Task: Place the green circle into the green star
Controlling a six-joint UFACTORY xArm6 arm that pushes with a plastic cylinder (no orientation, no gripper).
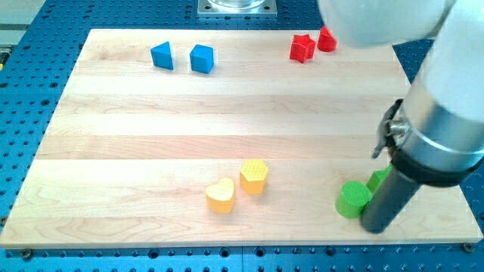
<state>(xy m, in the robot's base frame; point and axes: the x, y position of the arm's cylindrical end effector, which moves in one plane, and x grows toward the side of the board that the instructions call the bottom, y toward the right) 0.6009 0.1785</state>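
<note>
Already my tip (373,227) presses the round green plastic circle (352,199) at the wooden board's (151,151) lower right, just beside the half-hidden green star (379,180); no claw exists; a short nudge rightward would join them

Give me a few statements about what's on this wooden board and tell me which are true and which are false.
1. Two blue blocks sit near the view's top left of the board. True.
2. The red blocks lie at the view's bottom edge. False: they are at the view's top, right of centre.
3. My tip is right beside the green circle, on its right in the view. True.
4. The two yellow blocks are far apart, at opposite corners. False: they sit close together, low on the board near its middle.
5. The green star is fully in view. False: the rod covers most of it; only a bit shows behind the circle.
</note>
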